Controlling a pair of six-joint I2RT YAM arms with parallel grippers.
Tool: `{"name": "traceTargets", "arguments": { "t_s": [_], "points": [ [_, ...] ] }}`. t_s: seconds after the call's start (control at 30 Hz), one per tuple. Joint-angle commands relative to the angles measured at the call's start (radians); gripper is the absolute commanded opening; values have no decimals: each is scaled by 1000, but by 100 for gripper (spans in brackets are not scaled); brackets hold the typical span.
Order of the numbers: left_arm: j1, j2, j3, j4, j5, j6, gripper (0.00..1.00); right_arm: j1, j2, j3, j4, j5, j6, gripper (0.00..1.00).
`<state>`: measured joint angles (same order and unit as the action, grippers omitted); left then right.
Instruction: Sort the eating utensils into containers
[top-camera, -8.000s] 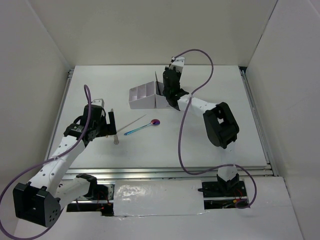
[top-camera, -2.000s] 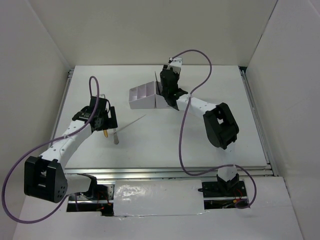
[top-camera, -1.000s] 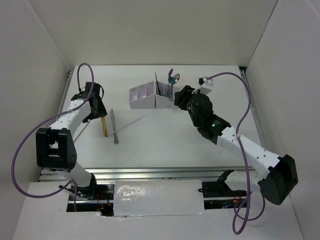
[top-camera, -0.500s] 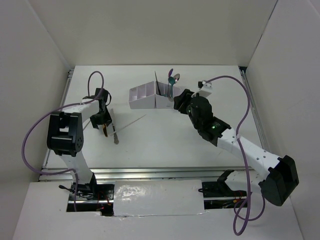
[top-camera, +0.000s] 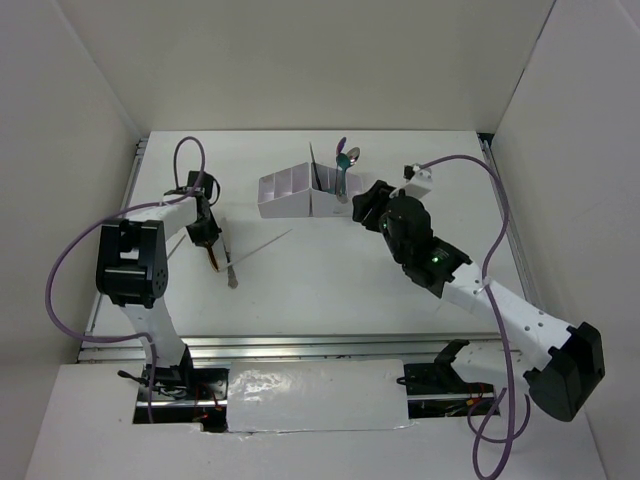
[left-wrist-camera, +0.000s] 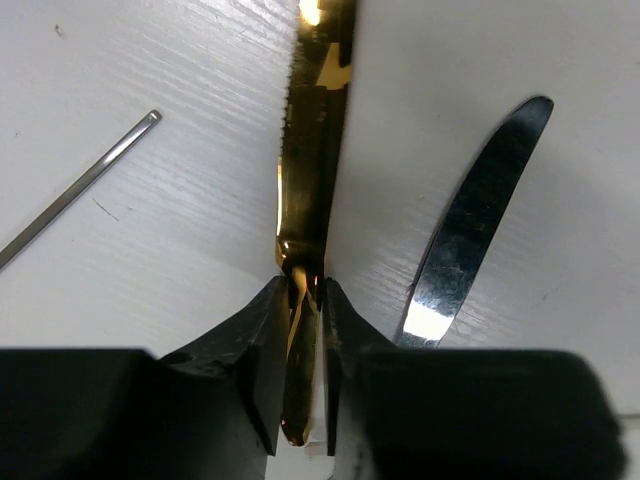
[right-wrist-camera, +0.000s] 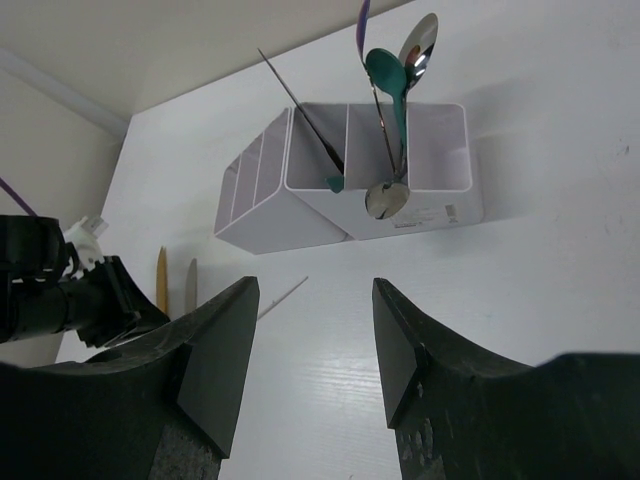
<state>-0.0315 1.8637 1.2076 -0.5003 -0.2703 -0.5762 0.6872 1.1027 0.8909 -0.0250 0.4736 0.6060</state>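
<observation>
From above: left end effector low on the bench at the left side, clenched on one end of the gold knife. Just beside that, a silver knife lying flat. Further right, a thin silver stick, flat as well, its far end close to the white organizer box. Box toward the back of the bench, spoons upright at its right end. Right end effector just right of the box, not touching it.

Left wrist: fingers pinched on the gold knife near its end, serrated blade stretching away. Silver knife to one side, a thin rod to the other, neither touching the gold one.

Right wrist: right end effector released, fingers wide apart with nothing between. Beyond, the organizer box with a teal spoon and a silver spoon standing together in one compartment, and a dark slim piece leaning in the next one to the left.
</observation>
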Motion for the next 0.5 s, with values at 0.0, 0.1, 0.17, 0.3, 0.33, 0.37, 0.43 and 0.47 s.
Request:
{"name": "traceTargets", "arguments": {
  "t_s": [0.0, 0.1, 0.17, 0.3, 0.33, 0.37, 0.43, 0.47],
  "points": [
    [18, 58, -14, 6, 16, 9, 26, 12, -44, 6, -32, 42, 24, 57],
    [19, 51, 16, -13, 5, 13, 20, 14, -67, 3, -44, 49, 28, 57],
    [19, 25, 39, -32, 3, 21, 17, 17, -79, 11, -59, 63, 29, 57],
    [15, -60, 78, -70, -33, 61, 8, 18, -96, 3, -69, 86, 32, 57],
    [13, -79, 96, -84, -49, 71, 7, 20, -99, 5, -72, 89, 40, 57],
    [12, -113, 107, -95, -56, 90, 7, 18, -99, 6, -73, 91, 40, 57],
    [8, -165, 144, -118, -69, 110, 5, 23, -99, 9, -82, 95, 46, 57],
    [-1, -166, 155, -118, -63, 134, 3, 23, -99, 8, -82, 96, 46, 57]
  ]
}}
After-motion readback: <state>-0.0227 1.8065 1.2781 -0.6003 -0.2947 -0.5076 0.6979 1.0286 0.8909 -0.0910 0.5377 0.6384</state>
